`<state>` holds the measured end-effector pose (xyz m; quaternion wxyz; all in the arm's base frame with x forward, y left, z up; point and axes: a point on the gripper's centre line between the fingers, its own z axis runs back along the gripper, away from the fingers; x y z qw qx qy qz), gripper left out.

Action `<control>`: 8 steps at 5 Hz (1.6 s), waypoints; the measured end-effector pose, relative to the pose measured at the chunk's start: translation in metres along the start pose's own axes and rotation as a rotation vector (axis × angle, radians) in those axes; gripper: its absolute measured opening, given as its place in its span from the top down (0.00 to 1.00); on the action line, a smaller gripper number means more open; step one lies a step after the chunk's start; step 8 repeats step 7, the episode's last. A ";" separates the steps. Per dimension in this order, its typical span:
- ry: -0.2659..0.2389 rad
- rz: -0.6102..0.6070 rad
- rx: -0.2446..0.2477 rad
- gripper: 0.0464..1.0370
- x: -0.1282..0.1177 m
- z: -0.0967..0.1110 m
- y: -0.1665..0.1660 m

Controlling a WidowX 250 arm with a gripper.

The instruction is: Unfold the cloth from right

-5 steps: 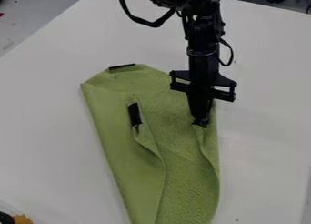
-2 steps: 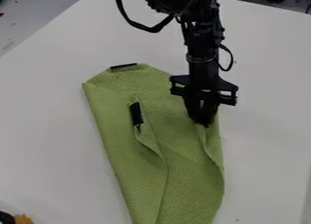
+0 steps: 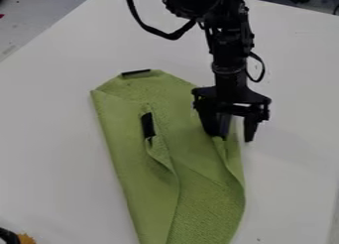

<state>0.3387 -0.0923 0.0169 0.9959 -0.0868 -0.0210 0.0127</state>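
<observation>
The green cloth [image 3: 132,153] lies folded on the table, running from the middle of the view down to the bottom edge. Its layers overlap lengthwise, with a loose fold line down the middle and a raised crease along the right side. My gripper [image 3: 232,135] hangs at the cloth's upper right edge with its fingers spread. One finger is over the cloth at the top of that crease, the other past its right edge above bare table. Whether cloth lies between the fingers, I cannot tell.
The white table [image 3: 46,139] extends around the cloth on both sides. A black and orange object [image 3: 25,238] sits in the bottom left corner. Dark items stand beyond the table's far edge, at the top right.
The gripper's fingers, close together before, have spread apart, and the gripper has shifted slightly right. The cloth's right side bulged a little further right from the first frame.
</observation>
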 end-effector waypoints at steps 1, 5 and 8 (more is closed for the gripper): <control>-0.003 0.007 0.005 0.03 -0.001 0.001 -0.012; -0.117 -0.056 0.088 0.03 0.015 0.018 -0.061; -0.097 -0.060 0.114 0.03 0.007 0.012 -0.058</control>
